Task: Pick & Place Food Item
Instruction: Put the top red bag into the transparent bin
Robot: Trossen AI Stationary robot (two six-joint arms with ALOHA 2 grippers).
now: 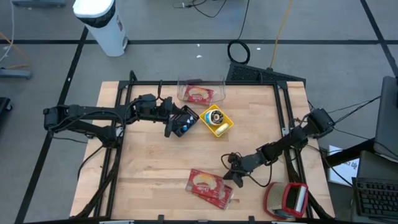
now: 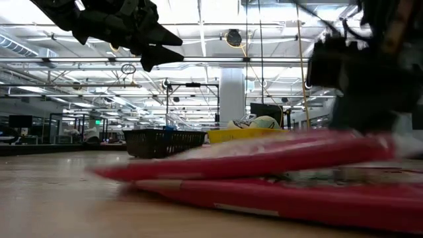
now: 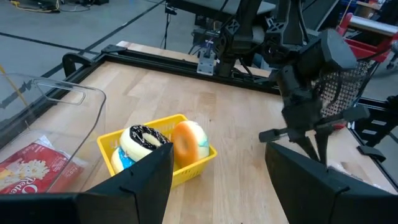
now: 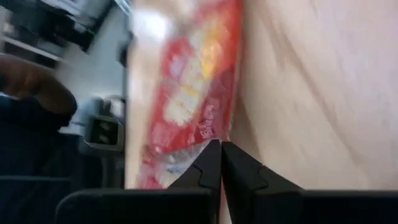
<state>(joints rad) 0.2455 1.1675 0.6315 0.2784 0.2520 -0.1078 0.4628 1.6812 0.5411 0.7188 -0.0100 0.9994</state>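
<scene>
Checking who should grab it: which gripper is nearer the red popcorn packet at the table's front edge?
Right. The right gripper is shut at the red popcorn packet edge. The left gripper hangs open farther back, beside the yellow basket.

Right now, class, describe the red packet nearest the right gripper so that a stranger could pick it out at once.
Start at the wooden table and go to its near edge, right of the middle. The red packet is on top of another there, by the shut right gripper. Unlike the third red packet, it is not inside the clear bin.
</scene>
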